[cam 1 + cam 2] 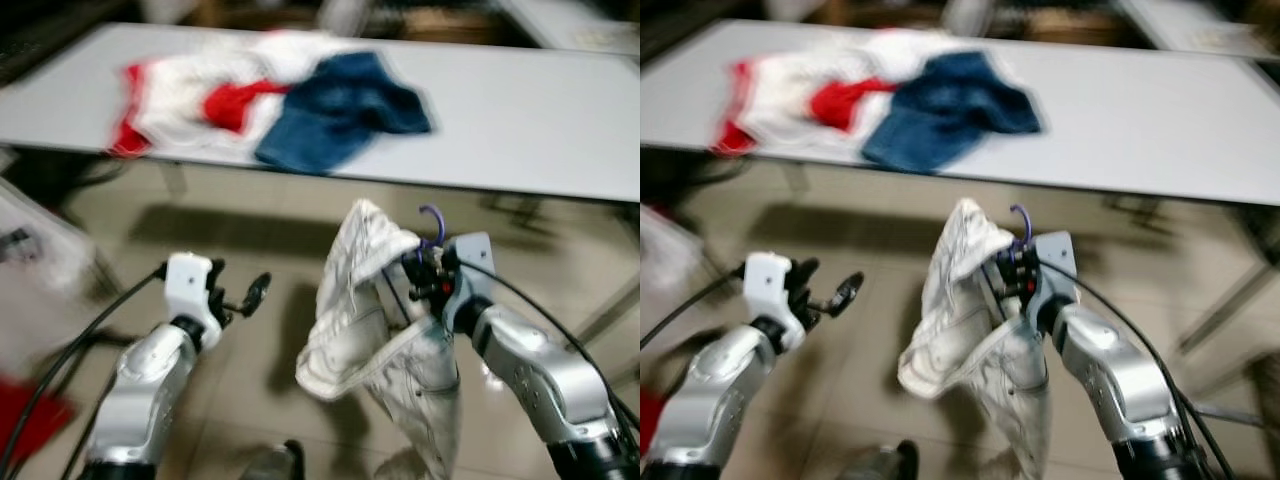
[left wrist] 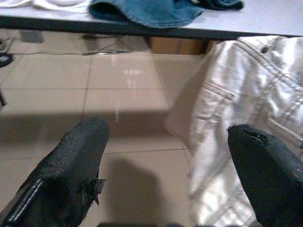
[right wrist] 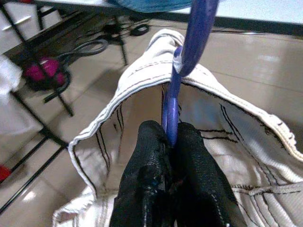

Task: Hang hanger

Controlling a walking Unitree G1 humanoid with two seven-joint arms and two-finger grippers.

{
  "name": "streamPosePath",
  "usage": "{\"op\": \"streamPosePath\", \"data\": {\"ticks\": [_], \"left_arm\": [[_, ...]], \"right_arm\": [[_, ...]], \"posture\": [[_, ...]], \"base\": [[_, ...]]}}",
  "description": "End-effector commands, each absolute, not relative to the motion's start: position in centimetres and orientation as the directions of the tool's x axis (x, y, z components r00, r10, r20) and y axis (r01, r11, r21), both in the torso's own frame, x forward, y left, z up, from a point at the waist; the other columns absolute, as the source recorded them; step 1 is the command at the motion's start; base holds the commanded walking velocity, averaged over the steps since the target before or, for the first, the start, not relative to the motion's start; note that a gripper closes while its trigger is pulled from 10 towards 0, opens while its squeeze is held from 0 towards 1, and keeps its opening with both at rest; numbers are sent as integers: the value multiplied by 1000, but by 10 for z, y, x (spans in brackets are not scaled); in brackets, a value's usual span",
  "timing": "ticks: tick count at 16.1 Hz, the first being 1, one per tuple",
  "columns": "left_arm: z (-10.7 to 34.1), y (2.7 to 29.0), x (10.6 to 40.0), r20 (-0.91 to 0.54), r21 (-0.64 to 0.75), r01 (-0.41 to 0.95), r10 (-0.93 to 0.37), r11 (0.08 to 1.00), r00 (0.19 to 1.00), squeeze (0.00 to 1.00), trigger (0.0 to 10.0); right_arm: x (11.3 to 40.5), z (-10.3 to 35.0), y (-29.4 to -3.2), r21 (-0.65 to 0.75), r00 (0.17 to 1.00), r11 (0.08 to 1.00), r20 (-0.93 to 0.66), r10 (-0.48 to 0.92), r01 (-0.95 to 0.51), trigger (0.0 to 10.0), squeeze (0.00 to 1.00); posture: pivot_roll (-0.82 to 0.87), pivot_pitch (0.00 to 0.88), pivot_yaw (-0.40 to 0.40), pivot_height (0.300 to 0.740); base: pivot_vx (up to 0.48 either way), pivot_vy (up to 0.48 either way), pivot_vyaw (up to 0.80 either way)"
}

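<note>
Because the right gripper point(image 3: 171, 142) is closed tight on the purple hanger point(image 3: 189, 52), the white trousers point(image 1: 380, 340) hang free at lower centre (ready for a rail), while the left gripper point(image 2: 168, 161) waits wide open, holding nothing.

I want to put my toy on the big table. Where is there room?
The table is bare to the right of the blue clothes, all the way along. The left part is crowded: red and white clothes lie bunched against the blue ones. The right gripper holds a purple hanger with white trousers in front of the table.
</note>
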State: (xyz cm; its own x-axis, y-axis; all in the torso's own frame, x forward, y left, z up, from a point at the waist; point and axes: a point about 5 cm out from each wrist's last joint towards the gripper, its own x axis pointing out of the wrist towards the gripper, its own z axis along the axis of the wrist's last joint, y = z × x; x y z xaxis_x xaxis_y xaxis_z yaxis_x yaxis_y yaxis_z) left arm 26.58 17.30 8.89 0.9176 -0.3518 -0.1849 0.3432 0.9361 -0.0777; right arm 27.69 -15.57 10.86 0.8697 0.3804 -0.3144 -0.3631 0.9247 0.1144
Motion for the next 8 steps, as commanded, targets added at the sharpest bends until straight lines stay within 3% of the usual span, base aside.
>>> {"op": "streamPosePath", "data": {"ticks": [1,7,8], "left_arm": [[89,171,268,-186,-83,333,-342,939,921,153,10000],[90,171,268,-192,-80,325,-334,942,923,149,10000],[91,170,268,-191,-72,329,-337,942,922,157,10000]], "right_arm": [[282,118,-151,90,881,917,-257,397,-388,10000,0],[282,111,-145,108,873,908,-249,419,-405,10000,0],[281,109,-142,112,868,903,-249,429,-414,10000,0]], "posture": [[-109,56,13,740],[-106,64,8,740],[-107,66,7,740]], "base": [[0,0,800],[0,0,800],[0,-304,800]]}}
